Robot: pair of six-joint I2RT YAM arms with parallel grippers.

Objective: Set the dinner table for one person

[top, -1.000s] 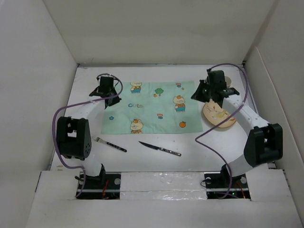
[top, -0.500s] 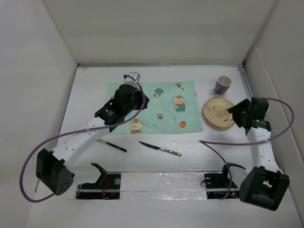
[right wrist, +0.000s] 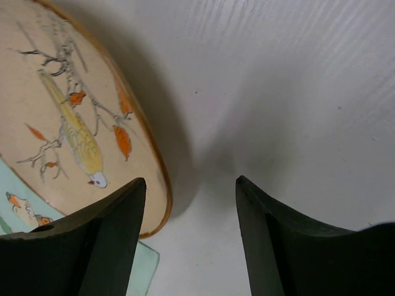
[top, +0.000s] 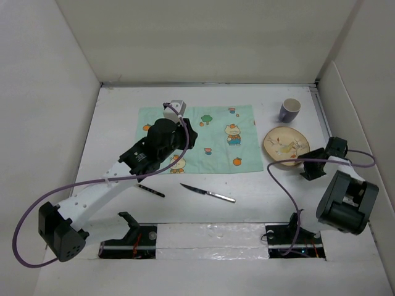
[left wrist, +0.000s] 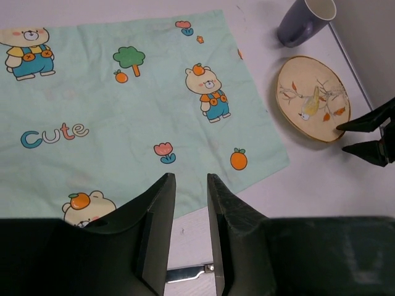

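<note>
The white dinner table [top: 247, 209] carries a mint-green placemat [top: 200, 139] with cartoon animals. To its right lies a tan bird-painted plate [top: 286, 145], with a purple cup [top: 289, 110] behind it. A knife [top: 208, 193] lies in front of the placemat. A fork [top: 151, 190] shows partly under my left arm. My left gripper [left wrist: 190, 176] hangs above the placemat's near edge, jaws a narrow gap apart and empty. My right gripper [right wrist: 191, 180] sits low at the plate's [right wrist: 68, 123] right rim, wide open, one finger over the rim, the other over bare table.
White walls box in the table on the left, back and right. The right arm's elbow [top: 347, 203] is folded near the right wall. Purple cables loop from both arms over the table's front.
My left arm rose and turned above the placemat, and its jaws parted a little. My right arm pulled back from over the plate to its right rim and opened.
</note>
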